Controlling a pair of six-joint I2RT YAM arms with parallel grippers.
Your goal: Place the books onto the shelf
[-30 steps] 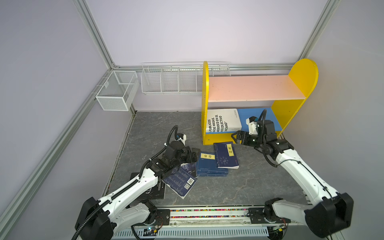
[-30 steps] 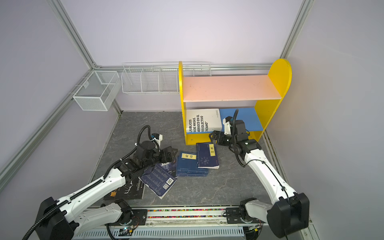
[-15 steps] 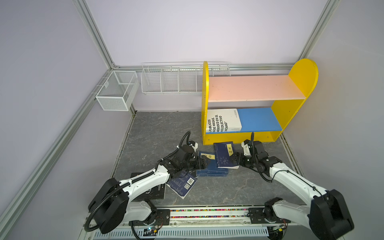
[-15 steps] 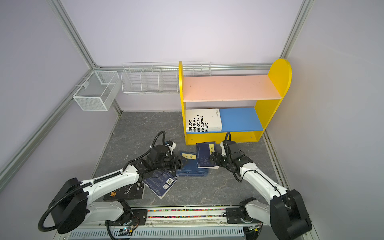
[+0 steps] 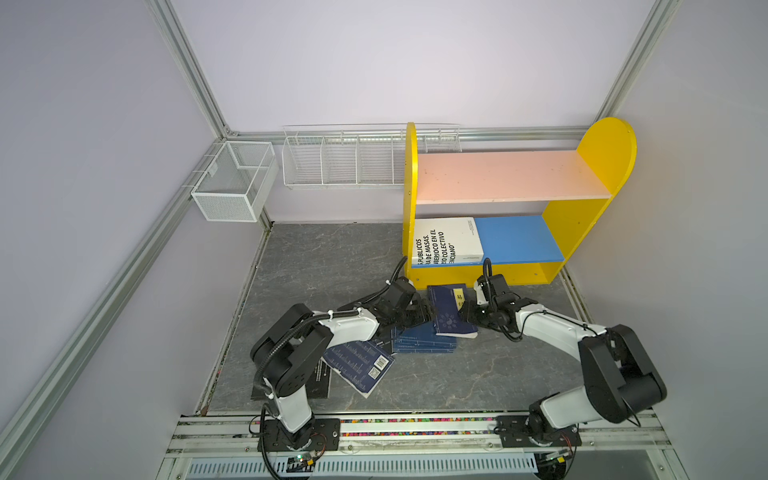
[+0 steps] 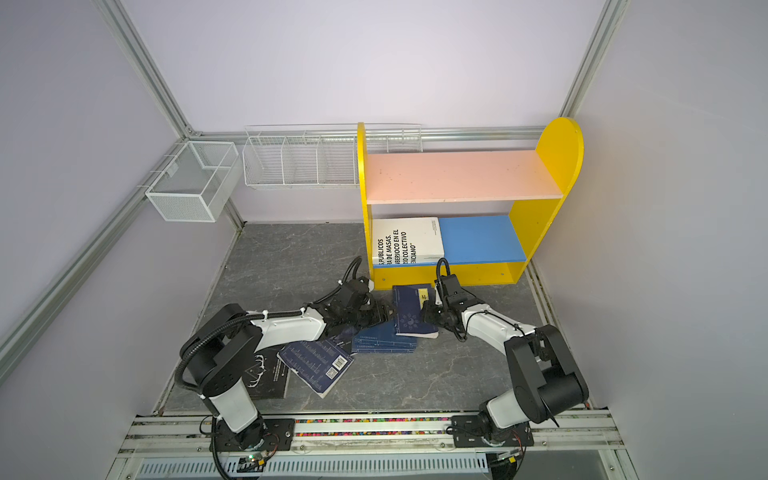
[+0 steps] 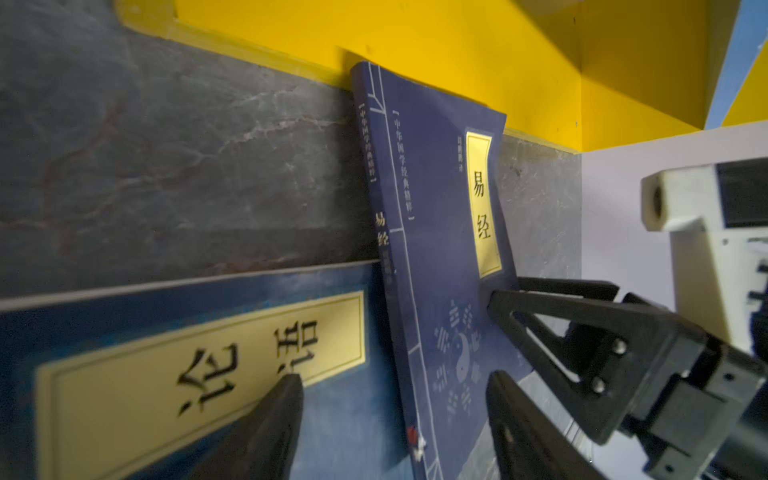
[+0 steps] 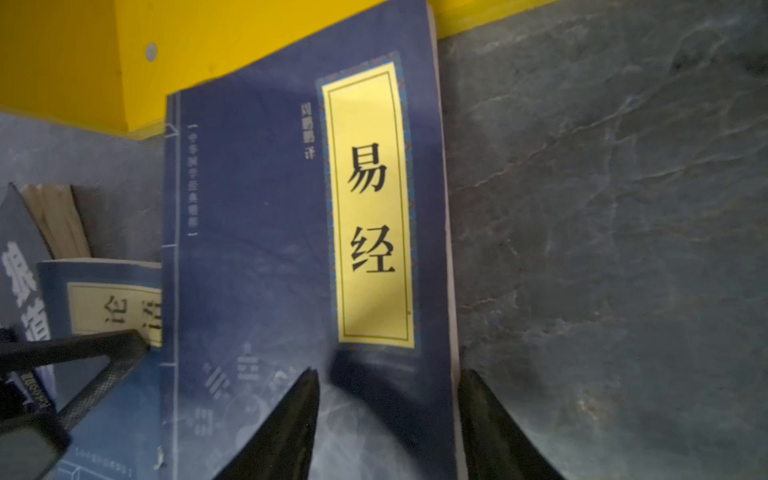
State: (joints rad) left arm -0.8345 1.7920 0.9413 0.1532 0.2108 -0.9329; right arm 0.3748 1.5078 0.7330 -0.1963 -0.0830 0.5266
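A navy book [image 5: 451, 311] with a yellow title label lies tilted on the floor just in front of the shelf [image 5: 511, 178]. My left gripper [image 5: 430, 318] is open, its jaws on either side of the book's spine edge [image 7: 409, 316]. My right gripper [image 5: 467, 320] is open across the opposite page edge [image 8: 453, 291], with one finger [image 7: 540, 320] on the cover. A white book [image 5: 449, 241] lies on the blue lower board. More navy books [image 5: 424, 343] lie under the tilted one.
A navy book showing its barcode side [image 5: 357, 368] and a black book [image 5: 324, 382] lie on the floor by the left arm. White wire baskets [image 5: 340, 162] hang on the back wall, left of the shelf. The pink upper board [image 5: 507, 176] holds nothing.
Both arms dropped to the floor and closed in on the navy book from opposite sides. The right one came down from the shelf front. Both sets of jaws have narrowed.
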